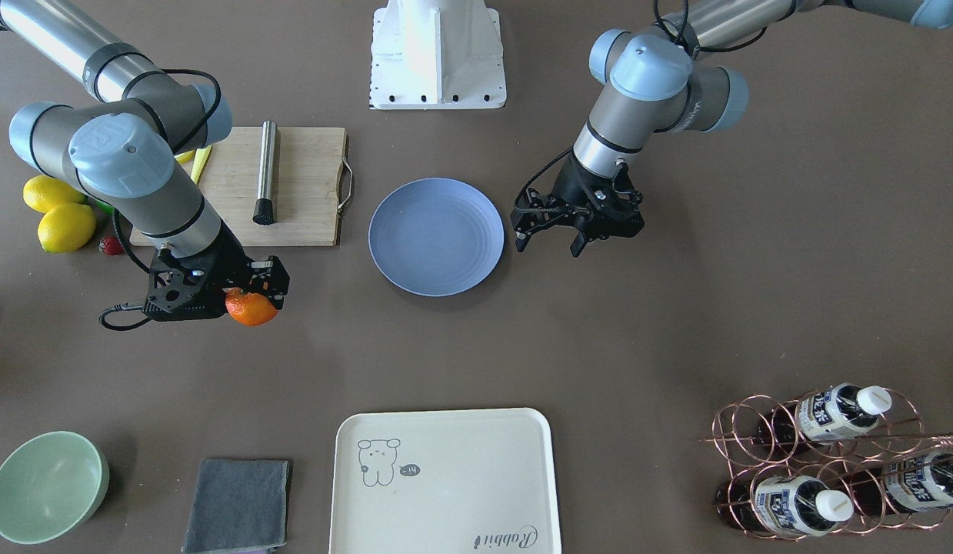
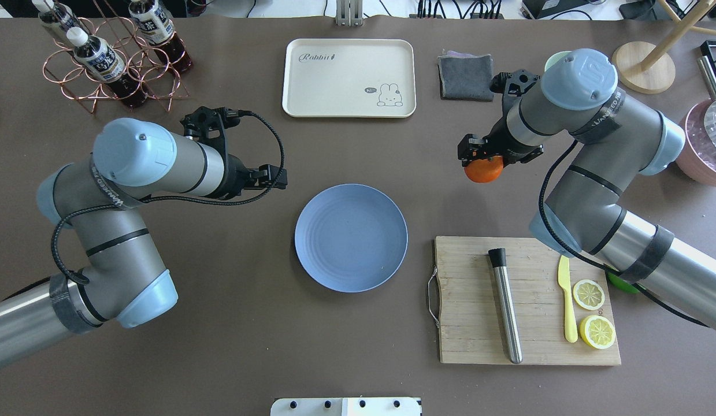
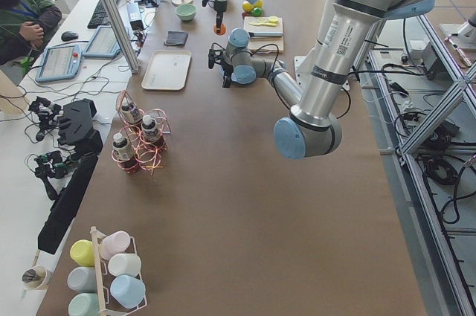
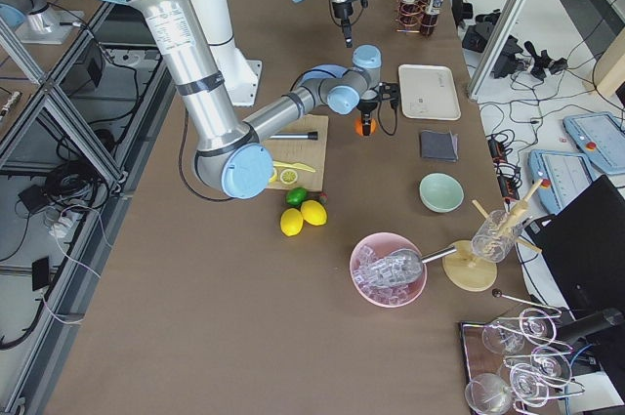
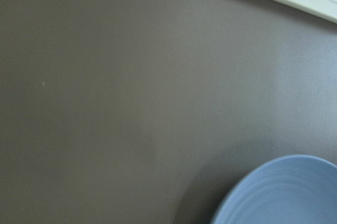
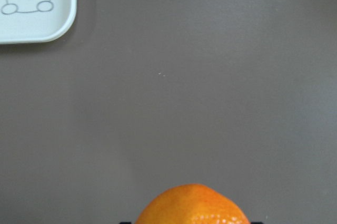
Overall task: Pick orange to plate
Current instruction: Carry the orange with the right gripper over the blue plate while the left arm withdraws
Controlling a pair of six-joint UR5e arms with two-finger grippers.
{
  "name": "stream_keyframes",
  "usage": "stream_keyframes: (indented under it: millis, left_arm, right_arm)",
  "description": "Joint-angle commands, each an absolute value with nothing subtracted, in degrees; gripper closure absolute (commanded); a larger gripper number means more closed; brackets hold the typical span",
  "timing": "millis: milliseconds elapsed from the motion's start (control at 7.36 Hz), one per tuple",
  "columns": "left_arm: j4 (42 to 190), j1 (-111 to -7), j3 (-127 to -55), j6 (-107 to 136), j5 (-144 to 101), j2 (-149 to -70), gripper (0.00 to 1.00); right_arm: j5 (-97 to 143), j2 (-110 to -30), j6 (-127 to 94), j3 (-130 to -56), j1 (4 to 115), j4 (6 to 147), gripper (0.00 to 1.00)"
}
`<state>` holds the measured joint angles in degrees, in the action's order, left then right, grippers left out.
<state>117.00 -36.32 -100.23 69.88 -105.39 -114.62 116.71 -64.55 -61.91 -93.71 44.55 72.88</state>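
From the front, the right gripper is clenched on the orange, at eight o'clock from the light-blue plate. The left gripper, at the plate's three o'clock, has its jaws spread and empty. From overhead, the orange is at the plate's two o'clock, clear of the rim. In the right wrist view, the orange is at six o'clock.

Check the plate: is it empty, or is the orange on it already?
Empty. The plate shows bare in the overhead and front views; the orange is gripped in the right claw, off to one side.
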Motion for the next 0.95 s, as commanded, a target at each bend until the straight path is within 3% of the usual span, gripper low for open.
stream_keyframes:
  millis: [0, 407, 815]
  left_arm:
    - [115.84, -40.32, -105.28, 56.98, -105.64, -109.26, 0.02]
    - [116.71, -45.61, -104.94, 56.95, -109.42, -107.51, 0.02]
    - [116.55, -46.85, -104.50, 53.45, -110.99, -103.64, 0.02]
  right_arm:
    - [113.06, -61.03, -70.35, -96.33, 39.14, 74.78, 1.00]
    - [105.13, -52.93, -75.64, -95.54, 31.40, 81.56, 1.00]
    - [99.32, -52.21, -75.85, -95.28, 26.46, 82.44, 1.00]
